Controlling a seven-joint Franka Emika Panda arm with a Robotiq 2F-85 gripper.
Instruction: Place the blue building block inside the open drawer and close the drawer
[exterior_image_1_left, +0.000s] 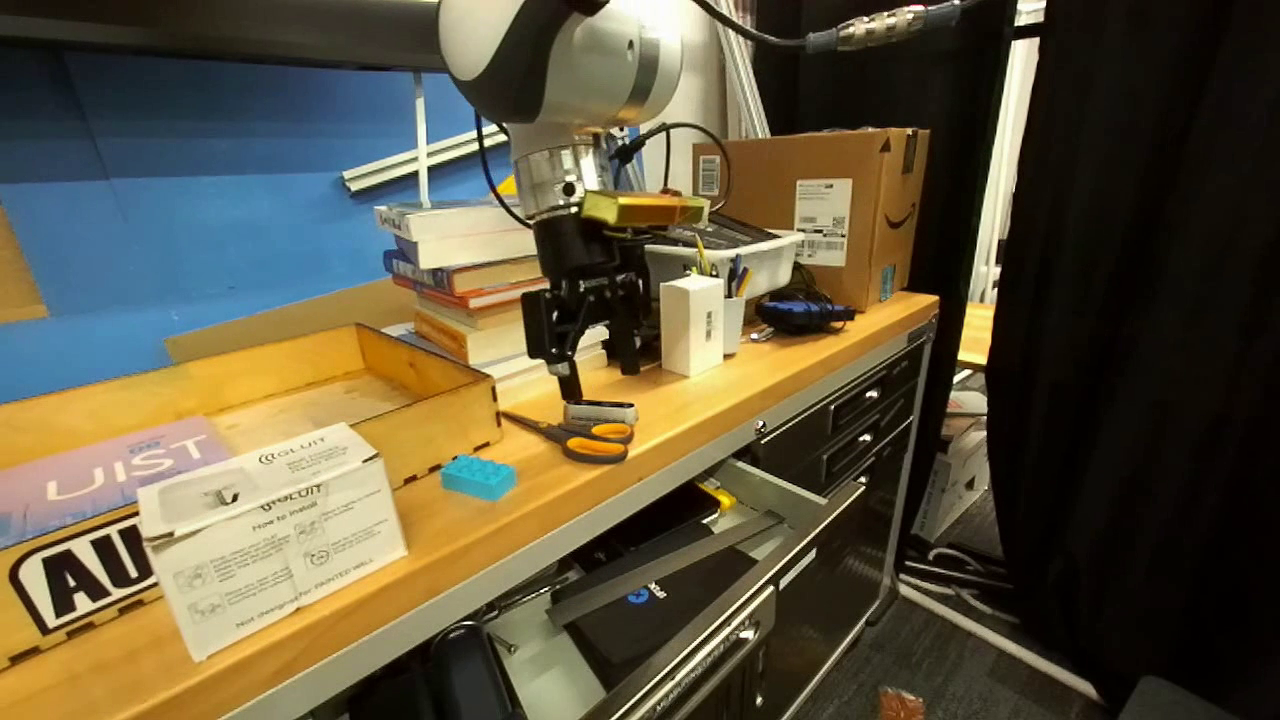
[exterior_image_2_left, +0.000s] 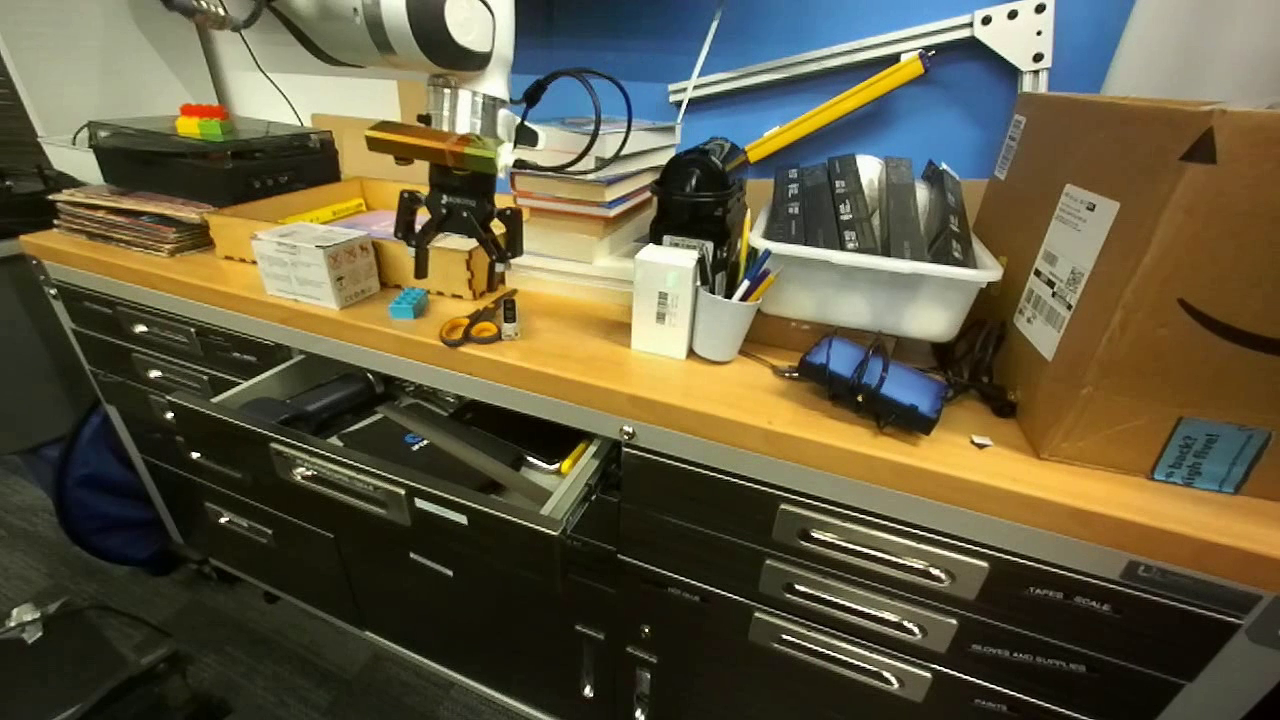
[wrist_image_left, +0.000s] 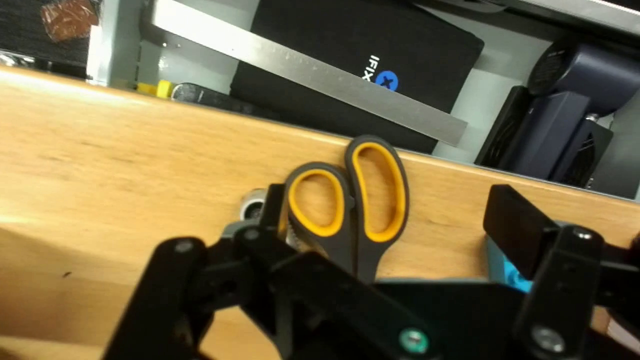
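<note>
We have the gripper (exterior_image_2_left: 459, 270) raised over the table (exterior_image_2_left: 570, 370), jaws wide apart, holding nothing; in the wrist view the scissors (wrist_image_left: 370, 250) show through the gap. The block (exterior_image_2_left: 408, 303) lies on the table, apart from the gripper, at its 8 o'clock in an exterior view.

We judge the step in hand to be the approach. In that view, we should shift toward 8 o'clock, centre the jaws, then lower, clearing the box (exterior_image_2_left: 315, 265) at the block's 10 o'clock, the tray (exterior_image_2_left: 399, 268) at 12 and the scissors at 4. We should grip the sides squarely before carrying to the drawer (exterior_image_2_left: 490, 530), pulled out at 6 o'clock.

The block is small, bright light blue and flat-seated, round studs up.
</note>
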